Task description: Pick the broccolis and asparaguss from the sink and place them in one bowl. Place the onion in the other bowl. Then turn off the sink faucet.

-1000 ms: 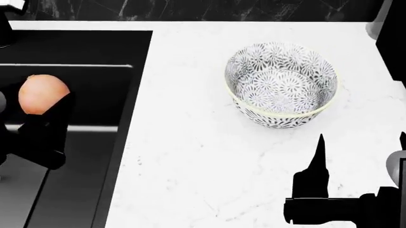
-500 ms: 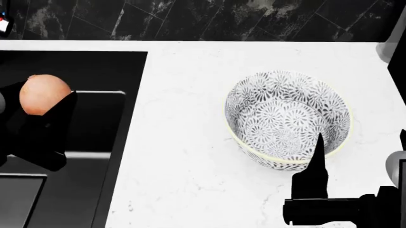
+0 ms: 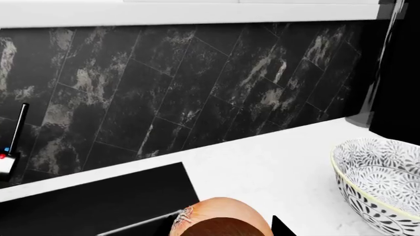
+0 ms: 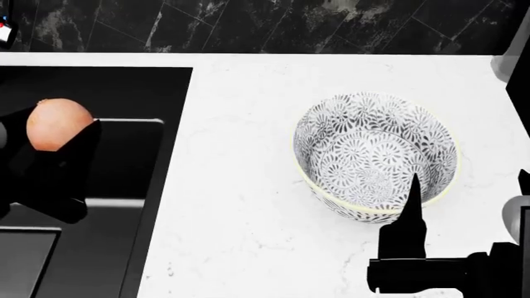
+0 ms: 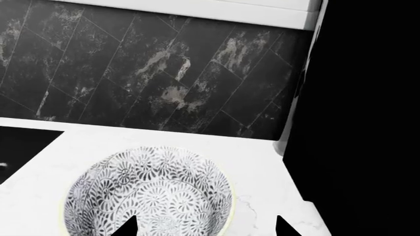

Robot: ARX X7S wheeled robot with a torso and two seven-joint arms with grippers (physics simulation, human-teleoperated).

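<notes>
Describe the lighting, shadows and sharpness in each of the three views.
Head view: flat, even light; the patterned bowl throws almost no shadow on the white counter, and the left gripper holding the onion is featureless black. Left wrist view: sharp throughout, pale glossy streaks on the black wall tiles. Right wrist view: equally crisp, its right side blocked by a plain black mass.

The onion (image 4: 56, 124) is showing up a smooth peach-orange, and the bowl (image 4: 377, 155) is wearing a dense black flower print on white with a pale yellow rim. The counter (image 4: 240, 186) is looking white with faint grey marble veins, while the sink (image 4: 124, 93) is reading as flat matte black. The wall tiles (image 5: 151, 73) are showing black with smoky grey-white streaks.
</notes>
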